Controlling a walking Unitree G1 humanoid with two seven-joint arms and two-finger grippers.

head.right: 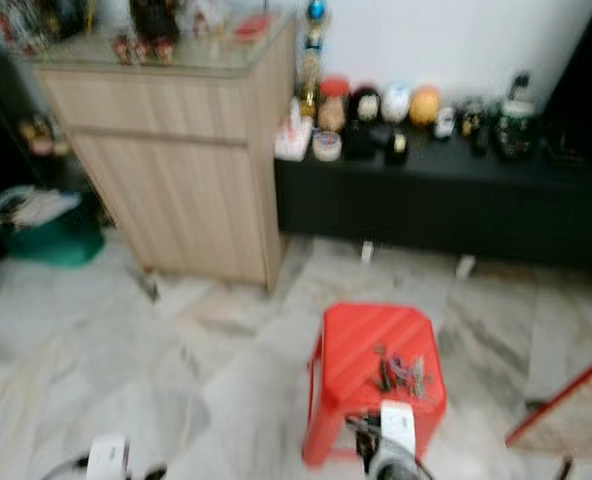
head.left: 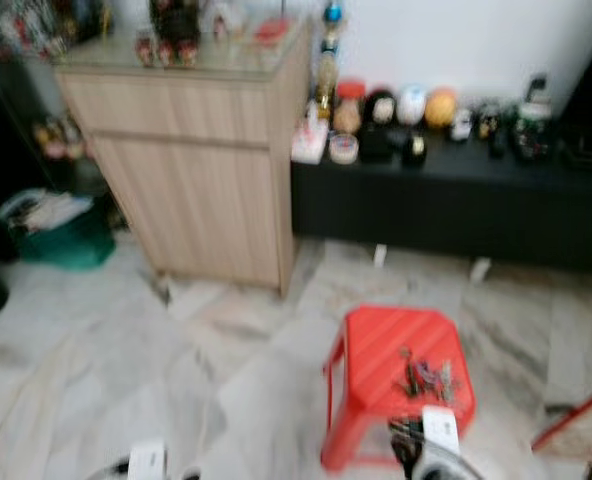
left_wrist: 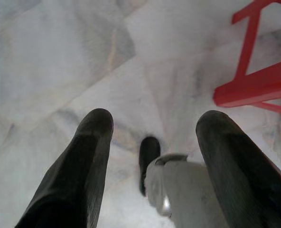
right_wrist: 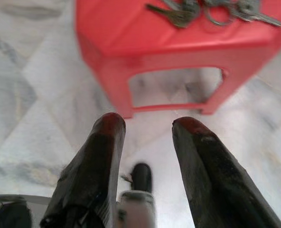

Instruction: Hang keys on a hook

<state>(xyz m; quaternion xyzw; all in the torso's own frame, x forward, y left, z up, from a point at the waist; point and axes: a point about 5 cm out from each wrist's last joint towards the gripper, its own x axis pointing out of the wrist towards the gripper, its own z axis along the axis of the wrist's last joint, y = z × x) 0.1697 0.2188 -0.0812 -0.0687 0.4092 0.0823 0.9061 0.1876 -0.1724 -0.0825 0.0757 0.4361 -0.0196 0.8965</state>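
My right pincer point(right_wrist: 147, 142) hangs low with its fingers apart, just short of the red stool point(head.left: 396, 375). The keys point(head.left: 428, 378) lie ahead and above it on the stool top, strung out crosswise. My left pincer point(left_wrist: 154, 156), also spread, hangs over the floor farther off, so I judge the right arm nearer.

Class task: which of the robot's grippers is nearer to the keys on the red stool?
Right. The right gripper hangs open just before the stool bearing the keys; the left gripper hangs off to its side.
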